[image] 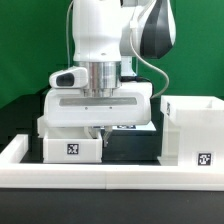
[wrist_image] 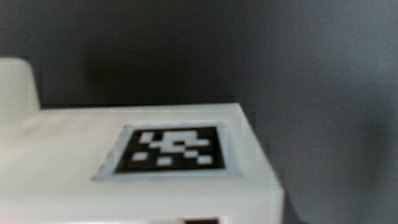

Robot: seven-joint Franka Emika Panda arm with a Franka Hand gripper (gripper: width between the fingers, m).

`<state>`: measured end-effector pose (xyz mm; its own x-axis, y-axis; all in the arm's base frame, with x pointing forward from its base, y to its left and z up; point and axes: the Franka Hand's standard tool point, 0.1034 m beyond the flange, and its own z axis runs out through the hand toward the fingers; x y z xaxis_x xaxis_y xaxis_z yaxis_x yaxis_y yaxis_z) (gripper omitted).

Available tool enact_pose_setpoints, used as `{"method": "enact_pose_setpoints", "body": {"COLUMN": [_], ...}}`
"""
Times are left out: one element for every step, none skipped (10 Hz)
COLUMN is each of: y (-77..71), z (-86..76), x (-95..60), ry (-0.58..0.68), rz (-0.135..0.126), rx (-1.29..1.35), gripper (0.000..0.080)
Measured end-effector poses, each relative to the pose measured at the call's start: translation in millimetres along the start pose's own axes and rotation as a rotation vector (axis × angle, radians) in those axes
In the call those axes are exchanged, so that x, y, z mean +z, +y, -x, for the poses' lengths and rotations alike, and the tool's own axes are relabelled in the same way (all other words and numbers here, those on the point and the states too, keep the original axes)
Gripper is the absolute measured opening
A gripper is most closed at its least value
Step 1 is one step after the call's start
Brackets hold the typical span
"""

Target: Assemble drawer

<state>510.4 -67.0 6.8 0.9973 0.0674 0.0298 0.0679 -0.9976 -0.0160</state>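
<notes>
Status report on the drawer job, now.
Gripper low beside tray, jaws not readable. Casing upright at the exterior view's right, apart from tray. Nothing seen in the way.

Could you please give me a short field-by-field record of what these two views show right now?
gripper: pointing down, mid-scene; open or shut cannot be told
tray: low white part, tag facing the camera, at the exterior view's left, close to the gripper
casing: tall white box, tag on its front, at the exterior view's right, apart from the tray
rail: long, low, white, along the front
wrist view: blurred; a tagged white surface, probably the tray
</notes>
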Motion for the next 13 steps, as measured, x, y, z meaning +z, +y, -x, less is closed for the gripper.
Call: {"method": "enact_pose_setpoints", "body": {"y": [0.0,0.0,-1.3,-5.6,-6.5,-6.5,-8.1,-7.7,-7.0,-5.6,-4.8,-5.1,-6.3], "z": [0.0,0.0,-0.4,-2.5,-3.8,-3.4,-1.1,-0.9,-0.3,0.1,-0.6,-5.7,-10.3], "x": [0.0,0.0,-0.3,-2.1,-4.0,-4.4,-4.7,-3.5,-2.7,-2.6,-4.0,-12.1,-19.4], "ry": [0.0,0.0,-0.001,0.001,0.005,0.002,-0.012,-0.011,-0.014,-0.016,-0.017,-0.01,-0.005], "rz": [0.0,0.0,0.001,0.004,0.003,0.002,-0.006,-0.005,-0.003,-0.001,0.003,0.016,0.028], "rx": [0.0,0.0,-0.01,-0.041,-0.072,-0.128,-0.163,-0.156,-0.212,-0.295,-0.377,-0.499,-0.616], "gripper": [0.004,0.004,0.004,0.0041,0.0041,0.0041,0.0041,0.0041,0.0041,0.0041,0.0041,0.0041,0.0041]}}
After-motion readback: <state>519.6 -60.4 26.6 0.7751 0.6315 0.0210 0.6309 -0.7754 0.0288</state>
